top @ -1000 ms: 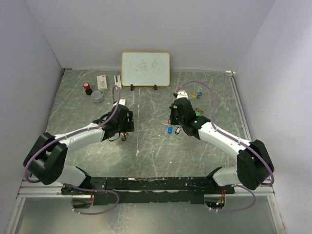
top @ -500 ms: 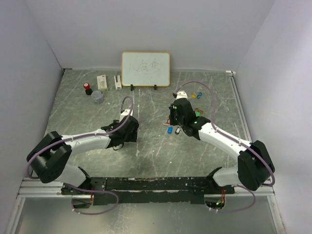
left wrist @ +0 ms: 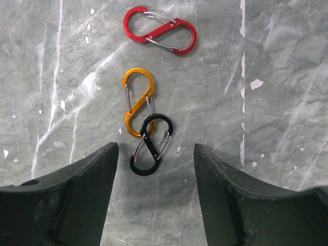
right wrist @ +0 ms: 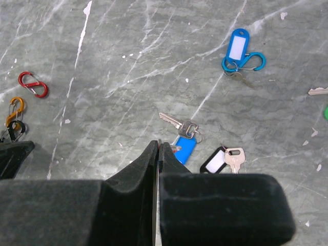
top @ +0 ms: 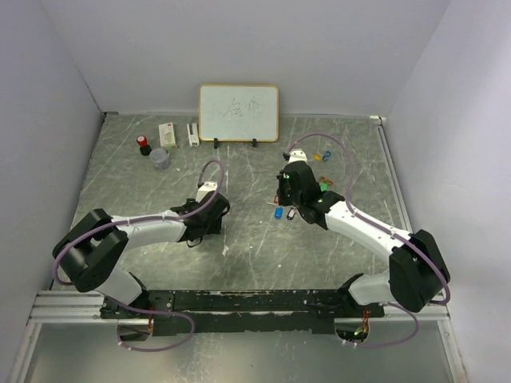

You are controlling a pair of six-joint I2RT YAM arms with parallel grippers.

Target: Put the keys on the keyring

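In the left wrist view my left gripper (left wrist: 156,146) stands open just over the table. A black S-shaped clip (left wrist: 148,144) lies between its fingertips, hooked to an orange clip (left wrist: 137,97). A red clip (left wrist: 160,31) lies farther off. My right gripper (right wrist: 158,143) is shut on a thin metal piece seen edge-on, with a bit of red beside the tip. I cannot tell whether that piece is a key or the keyring. Below it lie a silver key (right wrist: 174,122) with a blue tag (right wrist: 184,147), a black-tagged key (right wrist: 221,160), and a blue tag on a blue clip (right wrist: 241,55).
A whiteboard (top: 239,112) stands at the back. A red-capped item (top: 143,144), a grey cup (top: 160,157) and a white box (top: 168,132) sit at the back left. More coloured bits (top: 323,155) lie behind the right arm. A loose key (right wrist: 318,91) lies to the right.
The left arm has moved a little towards the table's near side, stopping over the clips, and its jaws have narrowed a little. The right arm has held still.
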